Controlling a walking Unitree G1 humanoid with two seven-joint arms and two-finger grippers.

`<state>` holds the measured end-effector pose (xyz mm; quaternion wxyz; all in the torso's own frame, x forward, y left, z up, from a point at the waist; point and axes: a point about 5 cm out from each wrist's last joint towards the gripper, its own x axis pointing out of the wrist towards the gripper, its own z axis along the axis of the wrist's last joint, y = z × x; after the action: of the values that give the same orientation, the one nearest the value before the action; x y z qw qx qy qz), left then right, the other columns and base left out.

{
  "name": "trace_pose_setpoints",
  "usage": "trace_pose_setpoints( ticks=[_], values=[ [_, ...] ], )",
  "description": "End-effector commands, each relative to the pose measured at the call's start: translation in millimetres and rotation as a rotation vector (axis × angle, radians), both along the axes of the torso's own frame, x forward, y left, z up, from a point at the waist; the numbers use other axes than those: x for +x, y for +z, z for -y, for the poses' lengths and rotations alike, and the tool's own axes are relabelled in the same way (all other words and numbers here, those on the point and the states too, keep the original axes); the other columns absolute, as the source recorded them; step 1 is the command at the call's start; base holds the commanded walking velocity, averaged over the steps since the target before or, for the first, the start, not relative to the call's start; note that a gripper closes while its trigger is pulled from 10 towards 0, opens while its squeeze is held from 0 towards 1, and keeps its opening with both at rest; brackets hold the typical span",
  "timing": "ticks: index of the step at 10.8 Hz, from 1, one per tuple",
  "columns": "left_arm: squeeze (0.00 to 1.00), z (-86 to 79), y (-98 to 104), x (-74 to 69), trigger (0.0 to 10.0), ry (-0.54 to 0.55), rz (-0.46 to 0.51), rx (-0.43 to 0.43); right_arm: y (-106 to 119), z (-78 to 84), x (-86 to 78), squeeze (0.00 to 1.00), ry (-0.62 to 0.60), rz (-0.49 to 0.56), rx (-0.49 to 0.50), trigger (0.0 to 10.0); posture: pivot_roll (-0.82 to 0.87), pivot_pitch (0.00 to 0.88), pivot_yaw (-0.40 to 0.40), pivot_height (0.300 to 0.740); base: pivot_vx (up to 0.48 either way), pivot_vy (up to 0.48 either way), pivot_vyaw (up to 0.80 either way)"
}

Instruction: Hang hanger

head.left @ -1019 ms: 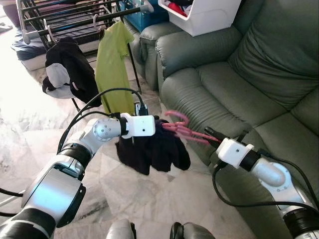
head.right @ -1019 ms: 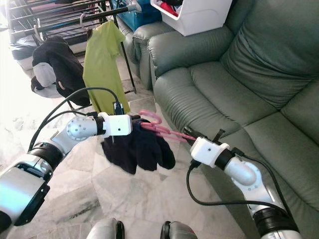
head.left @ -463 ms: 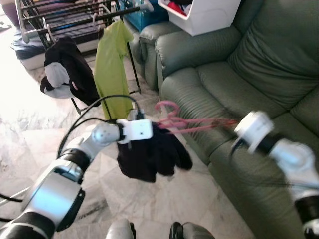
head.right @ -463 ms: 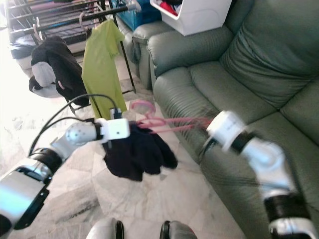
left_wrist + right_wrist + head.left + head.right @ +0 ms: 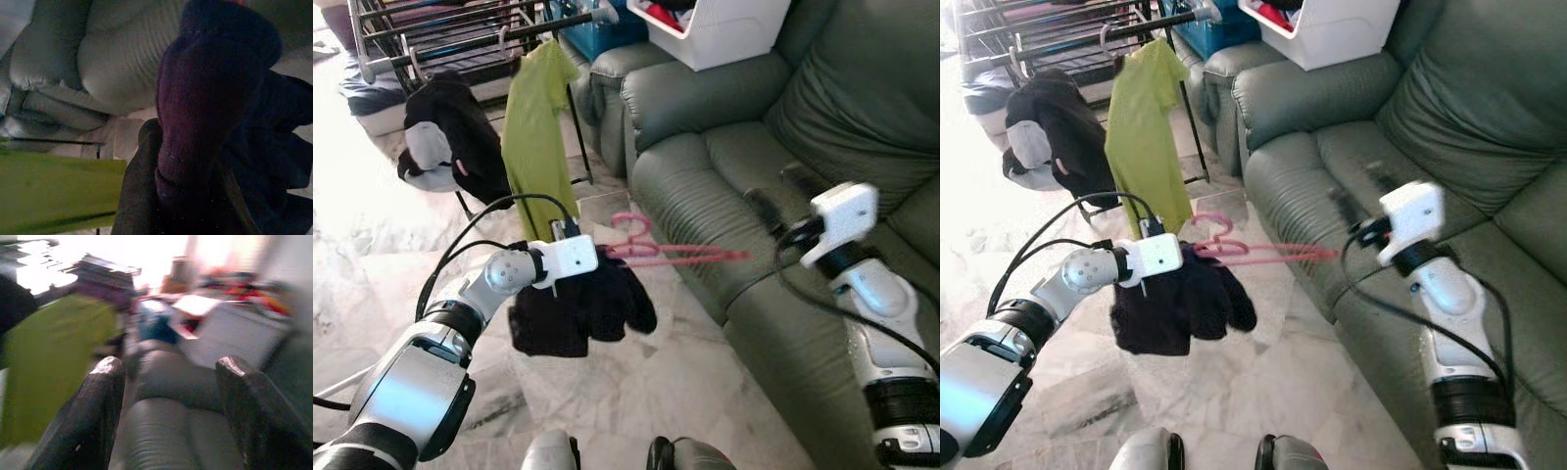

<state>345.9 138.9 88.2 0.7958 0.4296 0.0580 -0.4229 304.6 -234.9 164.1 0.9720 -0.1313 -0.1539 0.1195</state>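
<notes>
A pink hanger (image 5: pixel 658 253) with a dark garment (image 5: pixel 578 308) draped on it hangs in the air over the floor, in front of the sofa. My left gripper (image 5: pixel 605 253) is shut on the garment, beside the hanger's hook, and its fingers show on either side of the cloth. The hanger's far end points free toward the sofa. My right gripper (image 5: pixel 778 194) is raised over the sofa seat, apart from the hanger; its fingers (image 5: pixel 83 416) are open with nothing between them. The drying rack's rail (image 5: pixel 480 34) is at the far left.
A green shirt (image 5: pixel 536 127) and a black and grey garment (image 5: pixel 445 137) hang from the rack. A green sofa (image 5: pixel 724 108) takes up the right side. A white box (image 5: pixel 724 29) rests on its arm. Marble floor lies below the hanger.
My right gripper has let go of the hanger's far end and lifted up over the sofa. My left gripper has drawn the hanger and garment slightly left.
</notes>
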Motion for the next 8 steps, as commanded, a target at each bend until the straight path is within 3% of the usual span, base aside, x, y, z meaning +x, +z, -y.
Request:
trace_pose_setpoints(
  ticks=[1,2,4,5,6,7,8],
  values=[
    [0.0,-8.0,8,7.1,0.0,0.088,0.023,-0.061,5,18.2,0.0,1.0,-0.175,0.042,0.043,10.0,-0.07,0.06,0.012,0.74,0.0,0.0,0.0],
    [0.0,-10.8,14,12.4,0.0,0.161,0.022,-0.133,-2,33.6,-4.0,1.0,-0.346,0.022,0.045,10.0,-0.07,0.063,0.014,0.74,0.0,0.0,0.0],
    [0.0,-17.2,17,17.0,0.0,0.275,0.002,-0.223,-24,46.1,-10.5,1.0,-0.532,-0.07,0.115,10.0,-0.06,0.064,0.016,0.74,0.0,0.0,0.0],
    [0.0,-18.6,24,21.8,0.0,0.343,-0.005,-0.333,-42,41.5,-11.8,1.0,-0.556,-0.155,0.152,10.0,-0.06,0.067,0.018,0.74,0.0,0.0,0.0],
    [0.0,-16.5,34,25.7,0.0,0.341,-0.001,-0.396,-58,31.7,-11.4,1.0,-0.521,-0.251,0.185,10.0,-0.06,0.067,0.018,0.74,0.0,0.0,0.0],
    [0.0,-1.5,55,26.6,0.0,0.219,0.02,-0.479,-87,14.8,-9.3,0.86,-0.448,-0.462,0.25,10.0,-0.05,0.074,0.02,0.74,0.0,0.0,0.0],
    [0.0,7.6,63,22.4,0.0,0.13,0.029,-0.504,-87,6.3,-9.9,0.83,-0.405,-0.443,0.247,10.0,-0.05,0.075,0.02,0.74,0.0,0.0,0.0]
  ],
)
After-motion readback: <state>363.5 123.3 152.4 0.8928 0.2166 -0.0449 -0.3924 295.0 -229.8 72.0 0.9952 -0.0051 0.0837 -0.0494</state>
